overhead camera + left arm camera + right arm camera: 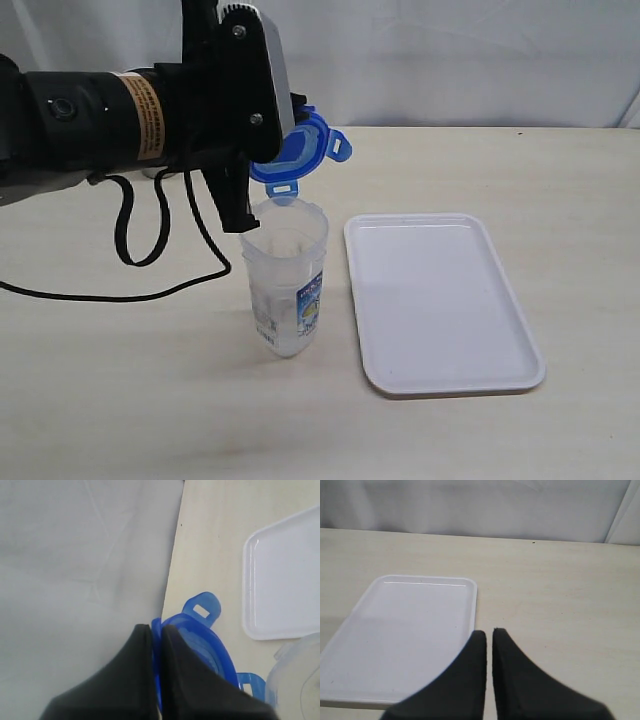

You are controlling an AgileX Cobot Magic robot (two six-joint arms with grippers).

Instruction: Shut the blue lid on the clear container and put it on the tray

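Note:
The clear container (285,280) stands upright on the table, open-topped, its blue-white label facing the front. Just above and behind its rim, the blue lid (300,150) hangs tilted on edge. My left gripper (156,630) is shut on the lid's (207,640) rim, one finger on each face. In the left wrist view the container's rim (295,680) shows close to the lid. The white tray (440,300) lies flat just right of the container, with nothing on it. My right gripper (489,631) is shut on nothing, held well above the table.
The left arm (100,115) and its black cable (135,250) fill the upper left of the exterior view. A pale cloth backdrop (450,60) rises behind the table's far edge. The right arm does not show in the exterior view.

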